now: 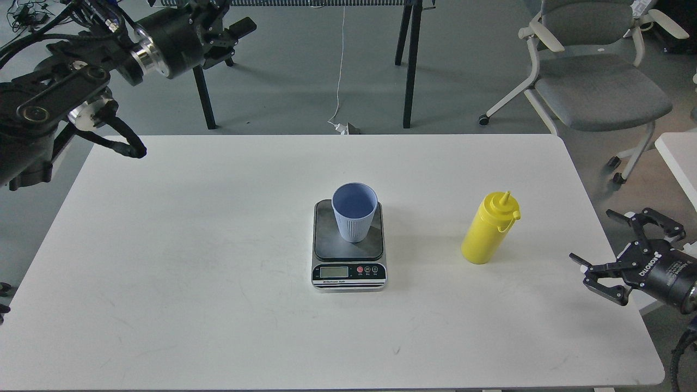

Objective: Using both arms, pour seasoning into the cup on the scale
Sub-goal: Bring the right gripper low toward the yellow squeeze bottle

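Centrally, cup (355, 212) stands on scale (349, 252); bottle (489, 228) upright beside it; right tool (618, 250) gapes wide, empty; left tool (234, 34) unclear, cannot tell.

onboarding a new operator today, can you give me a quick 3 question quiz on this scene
1. True or false: the blue cup stands on the scale.
2. Which gripper is nearer the yellow bottle: A left, B right?
3. Fill in: the bottle stands ___ on the white table.

Key: 1 true. 2 B: the right gripper, open, is at the table's right edge; the left gripper is far back left. 3 upright.
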{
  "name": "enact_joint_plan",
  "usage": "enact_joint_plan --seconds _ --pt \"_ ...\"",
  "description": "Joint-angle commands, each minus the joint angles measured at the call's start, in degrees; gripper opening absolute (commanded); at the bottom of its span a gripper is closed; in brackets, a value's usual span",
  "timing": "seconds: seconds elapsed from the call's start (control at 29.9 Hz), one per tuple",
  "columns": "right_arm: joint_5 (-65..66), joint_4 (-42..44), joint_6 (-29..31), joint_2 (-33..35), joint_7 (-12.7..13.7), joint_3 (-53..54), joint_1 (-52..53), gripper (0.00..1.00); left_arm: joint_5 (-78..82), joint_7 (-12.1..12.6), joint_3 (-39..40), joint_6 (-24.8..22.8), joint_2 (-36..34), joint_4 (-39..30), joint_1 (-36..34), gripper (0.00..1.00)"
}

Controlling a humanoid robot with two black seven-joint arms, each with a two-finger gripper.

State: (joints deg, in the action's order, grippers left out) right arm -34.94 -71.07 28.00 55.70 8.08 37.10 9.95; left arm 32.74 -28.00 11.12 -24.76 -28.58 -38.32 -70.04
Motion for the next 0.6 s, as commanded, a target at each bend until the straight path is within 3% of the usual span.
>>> enact_joint_plan --seconds 0.0,0.57 --pt "0.57 0.05 0.00 -1.91 0.01 0.08 -1.07 0.99 0.04 0.00 -0.05 -0.20 0.10 -0.09 0.08 0.96" --pt "8.92 -0.13 0.00 -10.70 0.01 3.24 -1.34 0.99 0.30 0.00 -0.31 -0.90 0.19 -0.35 0.61 0.99"
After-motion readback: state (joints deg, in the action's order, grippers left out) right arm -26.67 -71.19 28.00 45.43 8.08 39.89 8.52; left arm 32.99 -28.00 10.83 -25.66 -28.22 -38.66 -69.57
